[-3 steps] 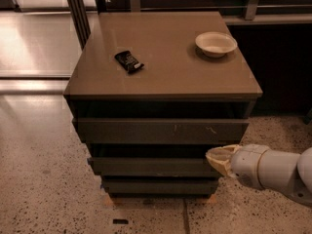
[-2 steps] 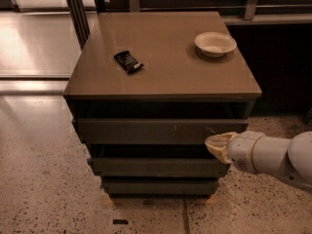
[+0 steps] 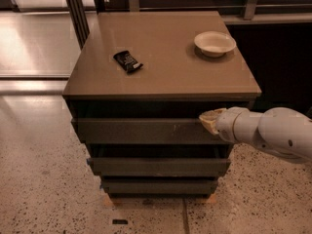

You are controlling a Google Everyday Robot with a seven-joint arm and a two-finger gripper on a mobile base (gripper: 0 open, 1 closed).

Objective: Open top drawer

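Observation:
The top drawer (image 3: 141, 130) is the widest of three dark grey-brown fronts under the brown cabinet top (image 3: 161, 62), with small pale scuffs right of centre. Its front sits slightly forward of the dark gap beneath the top. My gripper (image 3: 208, 120) comes in from the right on a white arm (image 3: 273, 133). Its pale tip is at the upper right edge of the top drawer front, at the gap above it.
A black snack packet (image 3: 128, 61) and a white bowl (image 3: 214, 43) lie on the cabinet top. Two narrower drawer fronts (image 3: 158, 167) sit below. Speckled floor (image 3: 44, 189) spreads in front and left. Metal posts (image 3: 75, 11) stand behind left.
My gripper has moved level toward the top edge of the top drawer and slightly left.

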